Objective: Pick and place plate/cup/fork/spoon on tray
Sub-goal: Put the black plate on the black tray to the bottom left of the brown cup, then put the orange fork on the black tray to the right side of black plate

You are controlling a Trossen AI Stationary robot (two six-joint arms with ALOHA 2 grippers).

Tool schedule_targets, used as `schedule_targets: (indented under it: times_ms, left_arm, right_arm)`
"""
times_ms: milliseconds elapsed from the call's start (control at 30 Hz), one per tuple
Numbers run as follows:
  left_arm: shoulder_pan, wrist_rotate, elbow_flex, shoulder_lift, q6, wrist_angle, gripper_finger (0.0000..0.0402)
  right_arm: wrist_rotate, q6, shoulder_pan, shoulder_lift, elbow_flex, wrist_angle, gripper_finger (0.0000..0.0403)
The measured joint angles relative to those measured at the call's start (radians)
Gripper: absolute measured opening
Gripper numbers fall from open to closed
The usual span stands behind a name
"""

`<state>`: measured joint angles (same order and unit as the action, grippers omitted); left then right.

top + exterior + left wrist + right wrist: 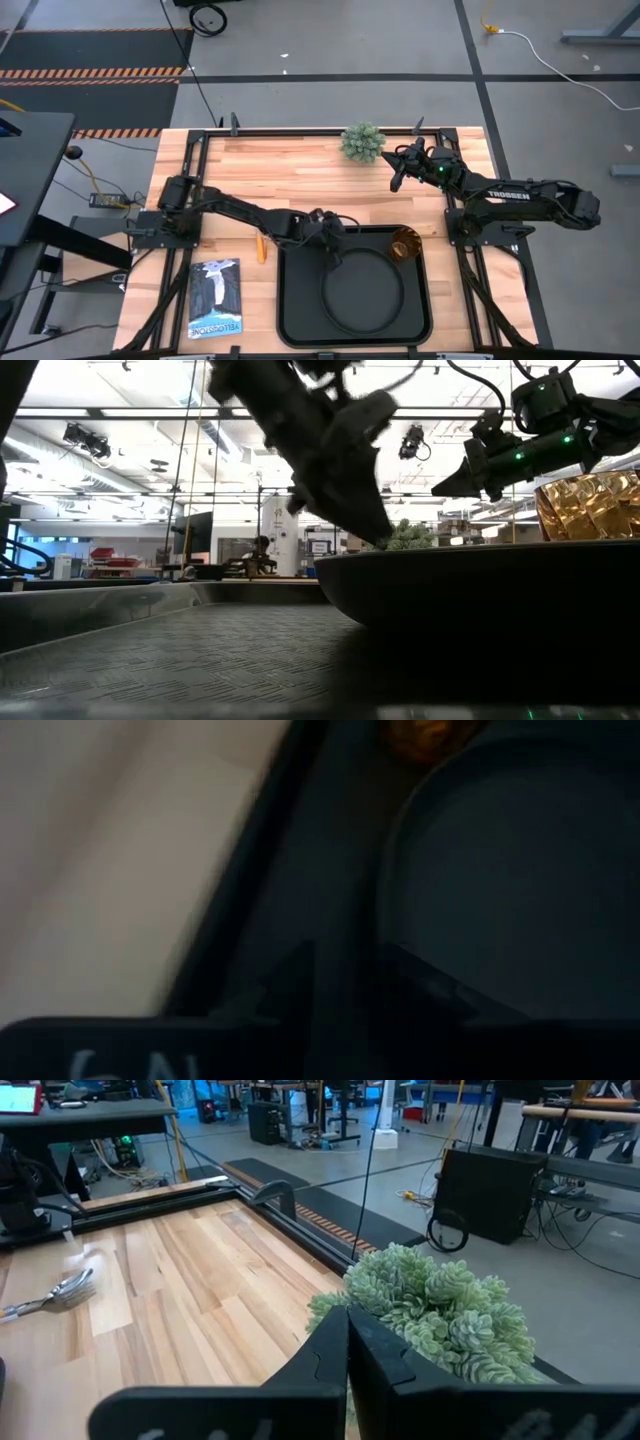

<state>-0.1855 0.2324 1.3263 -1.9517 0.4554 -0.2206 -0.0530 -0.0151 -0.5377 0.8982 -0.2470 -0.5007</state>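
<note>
The black tray (300, 320) lies at the table's near middle. The round black plate (365, 292) lies inside it, and the amber cup (405, 243) stands in the tray's far right corner. My left gripper (330, 238) is open at the plate's far left rim. My right gripper (398, 172) is shut and empty above the far table, next to the green plant (362, 142). The fork (60, 1292) lies on the wood. An orange handle (262, 247) lies left of the tray. I do not see the spoon. My left gripper is open at the plate's rim (385, 910) at the plate's far left side, one finger inside the rim and one outside. The fingers come slanting down from the table's left. The plate sits level in the tray; whether it rests on the tray floor I cannot tell.
A blue and white booklet (215, 297) lies on the table left of the tray. The plant (440, 1310) stands at the far edge, right in front of my right gripper. Bare wood (270, 170) spreads across the far left.
</note>
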Motion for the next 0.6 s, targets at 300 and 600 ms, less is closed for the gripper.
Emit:
schedule_targets:
  times_ms: [300, 600]
  left_arm:
    - [-0.078, 0.267, -0.006, 0.116, -0.094, -0.255, 0.0123]
    - [-0.084, 0.313, -0.222, 0.243, 0.037, -0.262, 0.0123]
  right_arm:
    - [0.0, 0.0, 0.0, 0.0, 0.0, 0.002, 0.0007]
    - [0.0, 0.0, 0.0, 0.0, 0.0, 0.011, 0.0007]
